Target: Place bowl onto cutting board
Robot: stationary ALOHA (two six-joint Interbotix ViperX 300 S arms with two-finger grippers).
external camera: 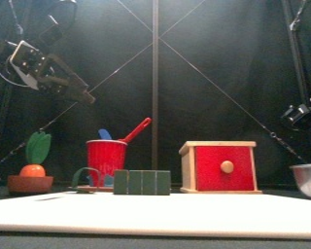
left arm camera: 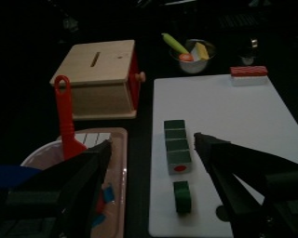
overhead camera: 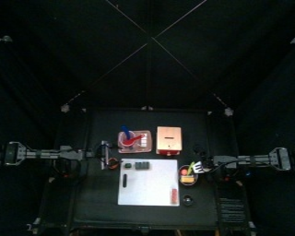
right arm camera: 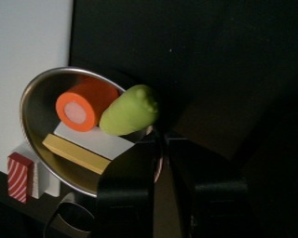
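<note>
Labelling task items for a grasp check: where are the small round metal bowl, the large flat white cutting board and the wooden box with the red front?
small round metal bowl [right arm camera: 46,98]: right wrist view, inner wall.
large flat white cutting board [left arm camera: 233,121]: left wrist view, bare surface.
wooden box with the red front [external camera: 224,166]: front view, red face.

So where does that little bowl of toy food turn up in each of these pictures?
Top view: bowl just off the white cutting board's right edge.
Front view: only its metal side, at the far right edge.
Left wrist view: far off, past the board's far corner.
Right wrist view: large, centre-left.
Shared landmark: the white cutting board.
</note>
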